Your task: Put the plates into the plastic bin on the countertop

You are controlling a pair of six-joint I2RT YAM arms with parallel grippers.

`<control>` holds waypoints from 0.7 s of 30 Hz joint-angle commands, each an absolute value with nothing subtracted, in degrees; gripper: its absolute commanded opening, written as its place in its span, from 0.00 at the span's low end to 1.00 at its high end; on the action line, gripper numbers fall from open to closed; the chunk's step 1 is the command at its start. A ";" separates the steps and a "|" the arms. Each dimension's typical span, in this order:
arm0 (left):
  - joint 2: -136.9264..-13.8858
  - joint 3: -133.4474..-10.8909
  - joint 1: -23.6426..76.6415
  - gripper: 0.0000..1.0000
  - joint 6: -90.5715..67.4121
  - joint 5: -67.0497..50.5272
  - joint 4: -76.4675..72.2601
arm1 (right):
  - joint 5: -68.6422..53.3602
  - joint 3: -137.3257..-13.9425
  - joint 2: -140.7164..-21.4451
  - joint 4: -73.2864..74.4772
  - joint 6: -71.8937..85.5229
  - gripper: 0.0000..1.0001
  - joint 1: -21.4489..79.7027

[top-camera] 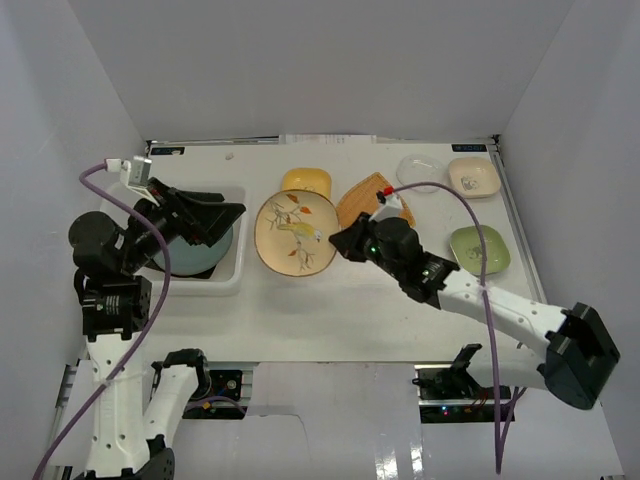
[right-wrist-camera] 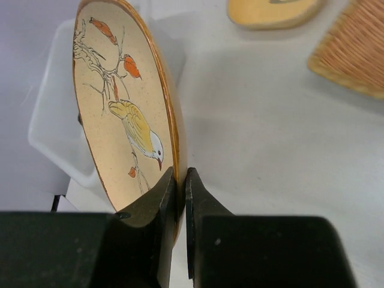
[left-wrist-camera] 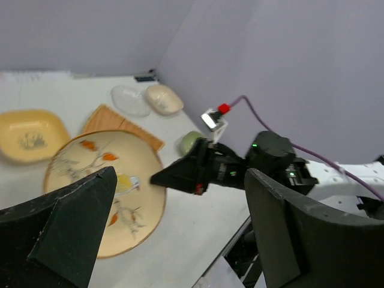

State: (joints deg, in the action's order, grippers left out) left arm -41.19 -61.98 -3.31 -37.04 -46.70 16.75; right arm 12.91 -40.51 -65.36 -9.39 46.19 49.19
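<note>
My right gripper is shut on the right rim of the floral cream plate, which lies between the plastic bin and the orange woven plate. In the right wrist view the gripper pinches the plate's edge, with the bin beyond it. My left gripper is open and empty above the bin, which holds a teal plate. The yellow, clear, cream and green plates lie on the countertop. The dark square plate shows in part under the teal plate, and the blue-patterned plate is out of view.
White walls close in the countertop on the left, back and right. In the left wrist view the open gripper frames the floral plate, the right gripper, the yellow plate and the woven plate.
</note>
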 commanded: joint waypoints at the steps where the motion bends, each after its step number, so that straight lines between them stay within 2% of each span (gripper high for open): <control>1: -41.57 -69.42 -2.55 0.98 -35.78 -47.92 16.78 | 11.16 -54.52 -73.54 -18.72 43.95 0.08 52.11; 3: -42.10 -71.88 -2.29 0.98 -34.98 -46.76 18.63 | 10.03 -60.88 -78.99 -18.72 42.90 0.08 54.05; 6: -43.76 -75.05 -1.67 0.98 -35.68 -45.62 19.16 | 10.11 -79.82 -93.89 -14.96 40.44 0.08 56.50; 7: -43.77 -75.06 -1.50 0.98 -35.86 -45.27 19.25 | 9.50 -79.89 -96.65 -14.07 40.34 0.08 56.69; 11: -44.21 -74.45 -0.79 0.98 -35.69 -44.21 19.34 | 6.16 -99.78 -110.63 -9.68 41.13 0.08 57.65; 15: -43.86 -72.86 3.07 0.98 -33.32 -41.94 20.82 | 5.18 -111.34 -123.36 -8.00 42.45 0.08 58.88; 21: -42.46 -71.20 5.36 0.98 -29.36 -38.24 23.90 | 8.60 -128.29 -136.12 -1.60 40.87 0.08 60.20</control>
